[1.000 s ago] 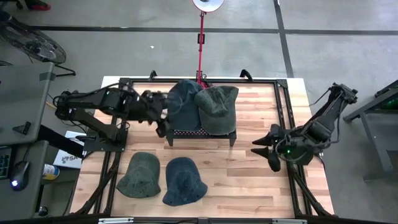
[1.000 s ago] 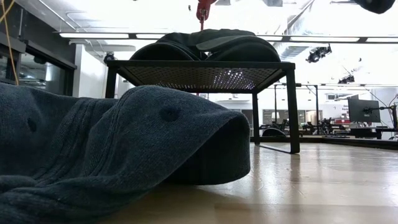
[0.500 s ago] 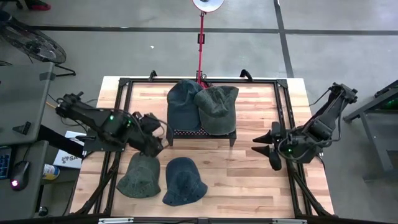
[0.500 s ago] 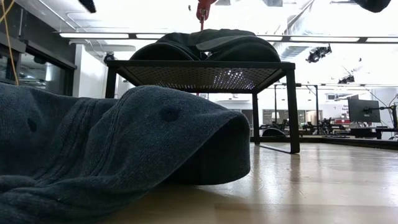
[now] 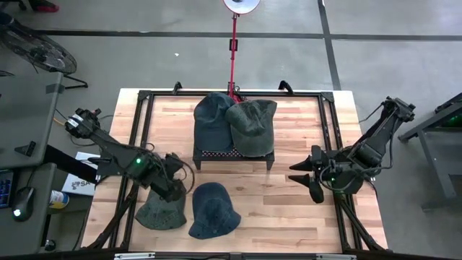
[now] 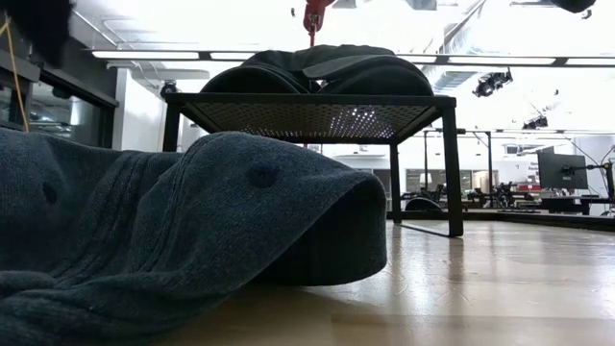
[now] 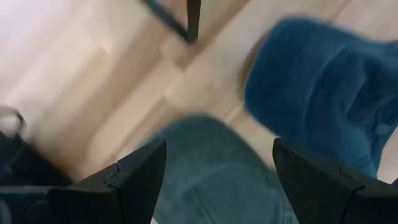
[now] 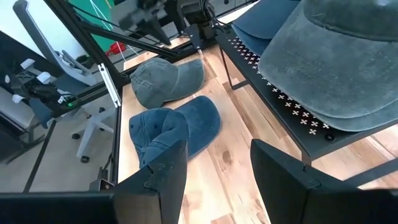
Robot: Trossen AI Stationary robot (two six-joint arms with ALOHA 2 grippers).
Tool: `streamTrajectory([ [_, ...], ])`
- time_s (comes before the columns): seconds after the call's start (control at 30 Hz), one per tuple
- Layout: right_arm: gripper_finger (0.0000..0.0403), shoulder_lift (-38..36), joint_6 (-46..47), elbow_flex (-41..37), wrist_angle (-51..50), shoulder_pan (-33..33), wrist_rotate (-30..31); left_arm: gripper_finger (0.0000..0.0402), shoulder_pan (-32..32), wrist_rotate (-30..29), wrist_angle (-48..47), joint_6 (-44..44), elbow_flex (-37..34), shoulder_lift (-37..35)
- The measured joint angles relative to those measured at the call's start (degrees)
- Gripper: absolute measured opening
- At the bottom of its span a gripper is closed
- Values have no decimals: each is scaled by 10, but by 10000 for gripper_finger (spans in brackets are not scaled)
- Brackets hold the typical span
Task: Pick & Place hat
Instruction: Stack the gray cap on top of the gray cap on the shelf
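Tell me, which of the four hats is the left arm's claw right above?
The grey-green hat lying on the table, beside the blue hat; the left gripper, jaws open, hangs over it.

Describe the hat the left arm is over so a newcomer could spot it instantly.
Start at the black mesh rack in the middle of the wooden table; two caps lie on the boards in front of it. The target is the grey-green cap, under the left gripper with open jaws. Its neighbour, the blue cap, is clearly bluer and uncovered.
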Motion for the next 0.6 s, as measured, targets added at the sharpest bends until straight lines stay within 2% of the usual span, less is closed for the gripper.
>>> streamTrajectory([
  [0.2,169,0,-8,0,4,0,0,289,-13,74,52,-125,-72,0],
  [0.4,169,0,-10,0,4,0,3,289,-13,229,58,-254,-134,0],
  [0.5,169,0,-12,0,4,0,4,289,-13,270,95,-250,-143,1],
  [0.6,169,0,-13,0,3,0,5,289,-21,303,143,-181,-143,0],
])
